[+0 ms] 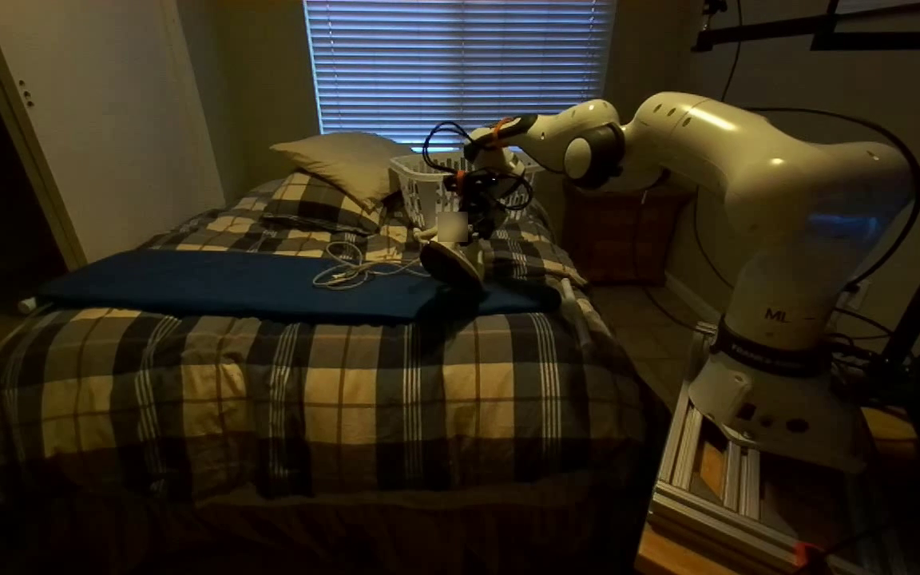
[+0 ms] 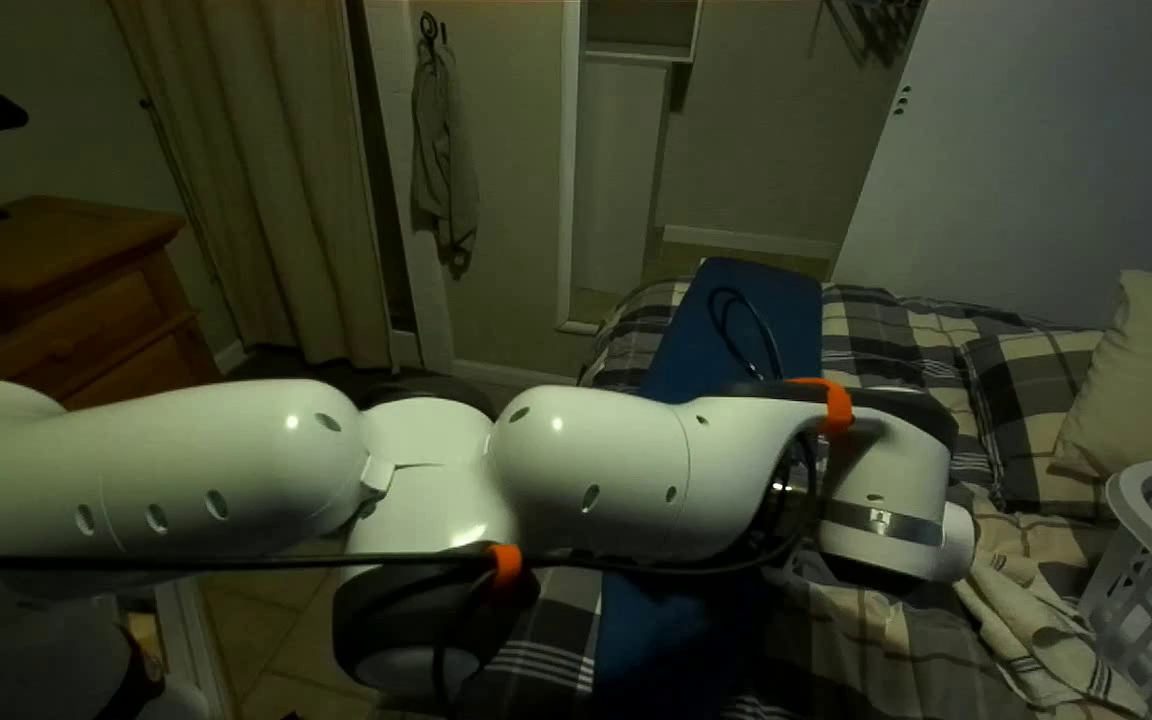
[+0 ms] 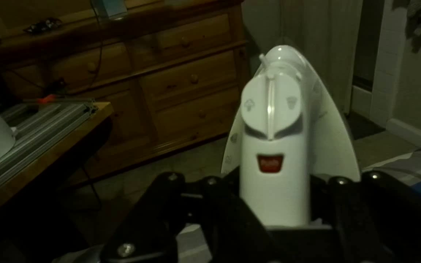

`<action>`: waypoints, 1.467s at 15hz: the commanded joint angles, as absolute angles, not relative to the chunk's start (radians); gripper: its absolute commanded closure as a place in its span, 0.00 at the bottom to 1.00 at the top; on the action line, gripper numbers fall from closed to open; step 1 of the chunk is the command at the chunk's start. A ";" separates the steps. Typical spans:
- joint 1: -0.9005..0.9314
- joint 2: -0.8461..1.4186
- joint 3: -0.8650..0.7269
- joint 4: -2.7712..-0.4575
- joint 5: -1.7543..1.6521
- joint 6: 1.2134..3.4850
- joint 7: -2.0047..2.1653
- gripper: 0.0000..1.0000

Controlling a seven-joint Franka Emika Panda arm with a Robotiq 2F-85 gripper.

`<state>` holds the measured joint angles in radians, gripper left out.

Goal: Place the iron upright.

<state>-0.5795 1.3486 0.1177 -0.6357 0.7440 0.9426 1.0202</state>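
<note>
The iron is white with a red badge and a pointed soleplate; it fills the middle of the wrist view (image 3: 272,153). In an exterior view the iron (image 1: 450,265) is tilted, its dark soleplate facing partly toward the camera. It is at the right part of the blue ironing board (image 1: 268,279); I cannot tell whether it touches the board. My gripper (image 3: 274,193) has its fingers on both sides of the iron's handle, shut on it. The gripper also shows above the iron in an exterior view (image 1: 477,220). The arm hides iron and gripper in an exterior view.
The iron's white cord (image 1: 348,267) lies looped on the board. A white lattice basket (image 1: 420,177) stands behind the gripper, with a pale pillow (image 1: 344,164) to its left. A cloth (image 2: 1026,610) lies beside the basket. The board lies on a plaid bed (image 1: 348,383).
</note>
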 commanded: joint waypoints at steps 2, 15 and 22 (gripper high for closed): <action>-0.616 1.405 0.186 -0.550 0.816 0.895 1.131 0.98; -0.628 1.481 0.186 -0.497 0.782 0.895 1.151 0.98; -0.644 1.481 0.125 -0.529 0.792 0.917 1.100 0.98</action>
<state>-0.6258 1.4506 0.1359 -0.5699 0.7646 0.9306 1.1040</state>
